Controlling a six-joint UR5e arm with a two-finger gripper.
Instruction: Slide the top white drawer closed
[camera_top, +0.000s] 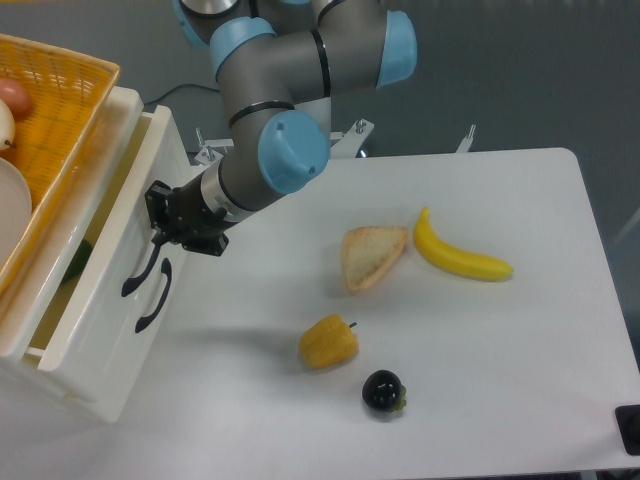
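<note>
The white table (520, 330) is the broadest thing we see, spreading to the right of and below the gripper. Next in size is the white cabinet at the left edge, and in it the top white drawer (105, 255) stands just left of the gripper, with only a narrow gap open behind its front panel. Its curved black handle (140, 275) sits directly under the gripper. The lower white drawer (125, 345) lies below it, its own black handle (153, 297) just below and slightly right of the upper one.

The grey and blue arm (290, 90) comes down from above and to the right. The orange wicker basket (50, 130) rests on top of the cabinet, up and to the left of the gripper.

The gripper (168, 222) presses its black fingers against the front of the top drawer at the upper end of the handle; we cannot tell how far apart the jaws stand.

Well to its right lie a banana (460, 255) and a slice of bread (372, 256), near each other. Lower right sit a yellow pepper (328, 342) and a small black fruit (382, 391). A sliver of green (78, 258) shows in the drawer gap to the left.
</note>
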